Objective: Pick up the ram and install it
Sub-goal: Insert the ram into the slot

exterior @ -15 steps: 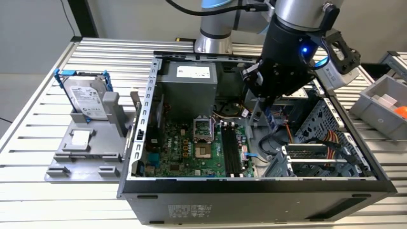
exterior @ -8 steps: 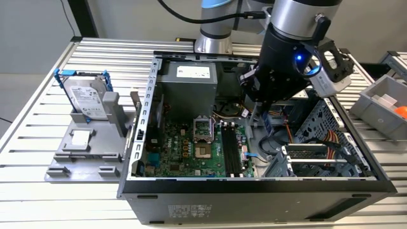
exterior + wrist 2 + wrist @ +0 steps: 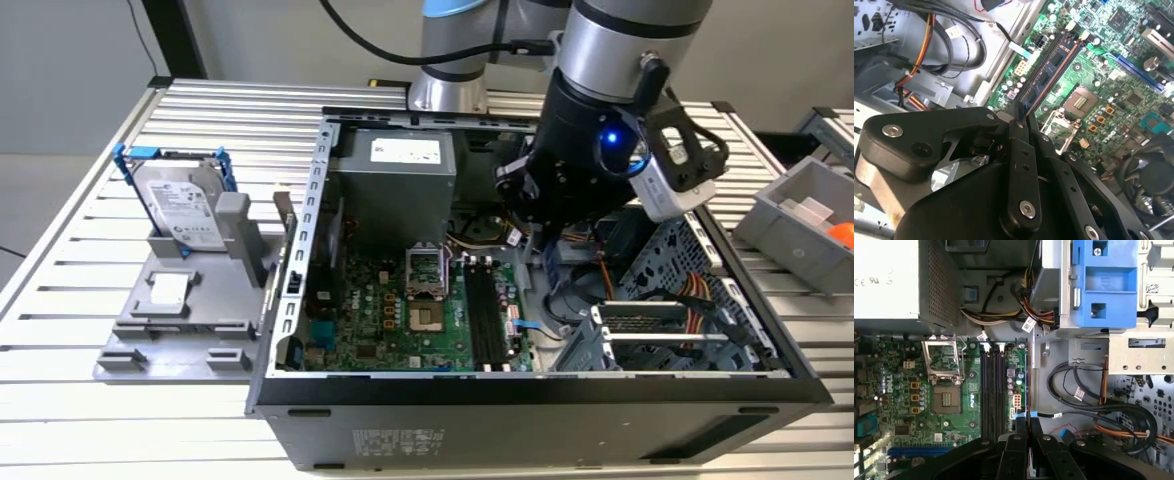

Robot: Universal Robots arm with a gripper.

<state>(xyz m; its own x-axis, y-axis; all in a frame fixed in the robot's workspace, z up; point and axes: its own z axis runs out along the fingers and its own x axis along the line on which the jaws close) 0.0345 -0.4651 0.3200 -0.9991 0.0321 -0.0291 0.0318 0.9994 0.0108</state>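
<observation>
The gripper (image 3: pixel 1021 114) has its fingers squeezed tight on the ram (image 3: pixel 1050 66) - it hangs over the motherboard (image 3: pixel 909 405), just beside the black slots (image 3: pixel 990 390) - so I think the stick must stay straight, sit right over one slot, and go down softly.

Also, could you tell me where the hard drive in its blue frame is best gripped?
Across the blue frame near its top, approaching from above: the hard drive stands tilted in the grey stand, upper end free, lower end seated in it.
</observation>
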